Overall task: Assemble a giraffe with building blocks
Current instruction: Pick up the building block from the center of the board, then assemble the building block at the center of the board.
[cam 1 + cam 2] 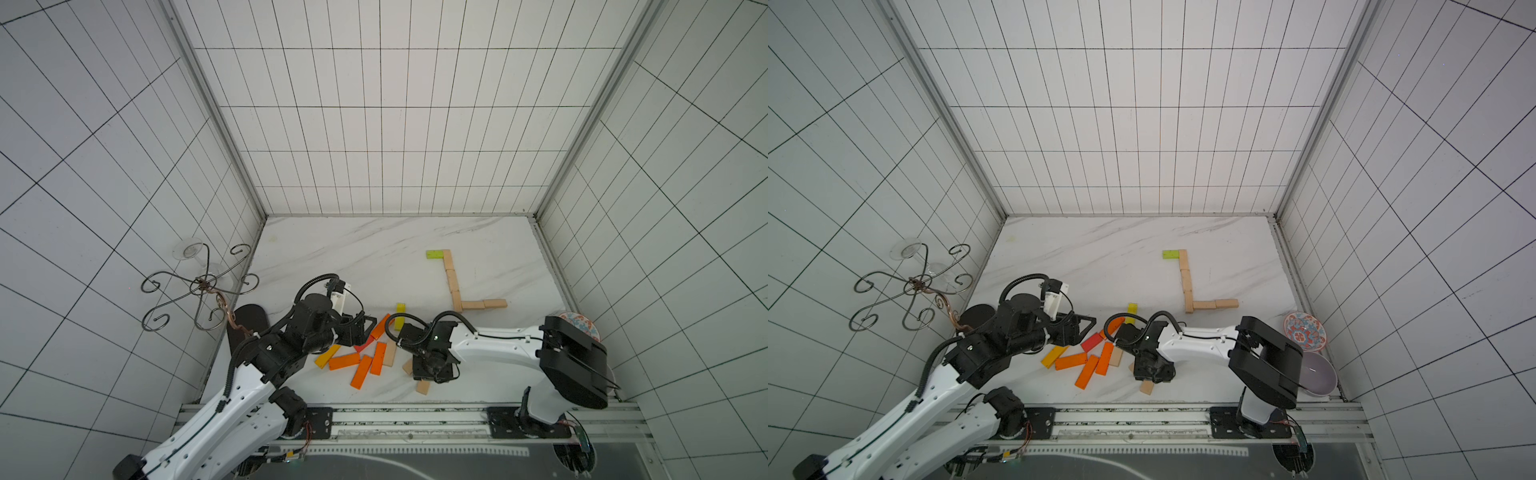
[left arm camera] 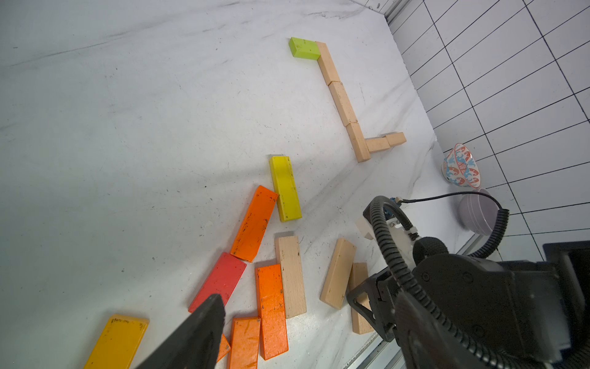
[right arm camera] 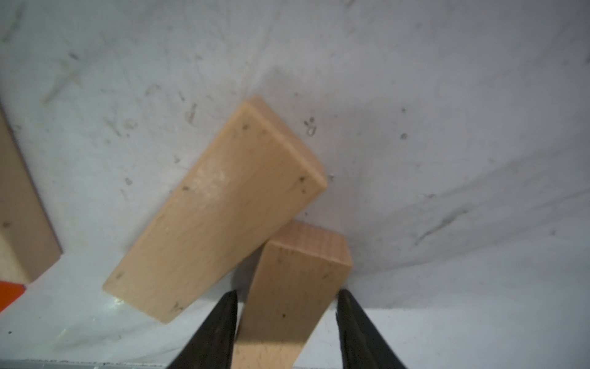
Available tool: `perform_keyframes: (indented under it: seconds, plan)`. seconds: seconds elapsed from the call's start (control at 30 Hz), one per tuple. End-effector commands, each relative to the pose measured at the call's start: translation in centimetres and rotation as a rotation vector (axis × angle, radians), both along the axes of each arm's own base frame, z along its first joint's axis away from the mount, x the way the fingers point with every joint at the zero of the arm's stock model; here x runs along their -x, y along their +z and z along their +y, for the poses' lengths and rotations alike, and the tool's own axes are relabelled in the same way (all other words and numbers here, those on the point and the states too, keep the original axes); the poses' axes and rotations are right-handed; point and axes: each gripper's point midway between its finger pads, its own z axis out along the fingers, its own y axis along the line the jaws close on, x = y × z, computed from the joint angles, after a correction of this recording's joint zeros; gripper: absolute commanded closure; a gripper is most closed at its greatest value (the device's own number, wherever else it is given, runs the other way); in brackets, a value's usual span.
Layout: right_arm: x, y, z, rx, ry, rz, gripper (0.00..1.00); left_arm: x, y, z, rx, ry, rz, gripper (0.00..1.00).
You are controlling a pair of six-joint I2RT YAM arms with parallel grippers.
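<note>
Wood block (image 3: 287, 303) near the counter's (image 1: 353, 249) front edge was between the closing right jaws, touching a second block (image 3: 217, 217) beside it. The left jaws were held apart above the loose coloured blocks (image 1: 344, 360). The part-built giraffe (image 1: 454, 286), green-tipped, was seen lying flat farther back, well apart from them.

The work cell is enclosed on three sides by white wall panels (image 1: 395, 124) ruled with a dark grid and joined at aluminium corner posts (image 1: 216, 124). The floor is formed by a white marble-patterned tabletop (image 1: 374, 249), which is scuffed and speckled. An aluminium rail (image 1: 415, 419) is mounted along the 6 o'clock edge. A scrolled wire stand (image 1: 199, 286) is located at 9 o'clock. A patterned bowl (image 1: 1305, 331) and a lilac bowl (image 1: 1318, 374) are placed at 4 o'clock. Even, diffuse lighting is provided.
</note>
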Motion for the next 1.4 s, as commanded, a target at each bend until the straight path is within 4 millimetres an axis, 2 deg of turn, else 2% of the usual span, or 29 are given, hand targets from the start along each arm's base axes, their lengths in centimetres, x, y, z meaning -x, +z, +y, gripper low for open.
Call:
perform_keyframes:
  seconds: [0.0,0.1,0.17,0.3,0.6,0.73,1.1,1.37]
  plan:
    - [0.6,-0.7,-2.1,0.064,-0.043,0.02,0.6,-0.2,0.2,0.0,0.011,0.0,-0.015,0.16]
    - [-0.1,-0.2,-3.6,0.055,-0.086,0.001,0.75,-0.3,0.3,-0.1,0.008,0.001,-0.02,0.16]
    - [-0.7,0.1,-4.8,0.052,-0.116,-0.016,0.82,-0.4,0.1,-0.1,0.0,0.001,-0.018,0.16]
    - [-2.9,0.7,-7.2,0.056,-0.17,-0.059,0.83,-0.7,-0.2,-0.6,0.003,-0.012,-0.011,0.16]
    - [-9.0,1.3,-10.7,0.102,-0.241,-0.111,0.79,-1.5,-0.6,-1.7,0.0,-0.034,0.014,0.16]
    - [-11.0,1.3,-11.1,0.095,-0.256,-0.122,0.78,-1.9,-0.5,-2.0,0.001,-0.038,0.014,0.16]
    - [-14.3,1.2,-11.1,0.096,-0.24,-0.135,0.78,-2.1,-0.8,-2.4,0.004,-0.046,0.022,0.16]
    - [-15.3,0.9,-11.0,0.104,-0.22,-0.131,0.78,-2.2,-1.0,-2.8,0.006,-0.058,0.028,0.16]
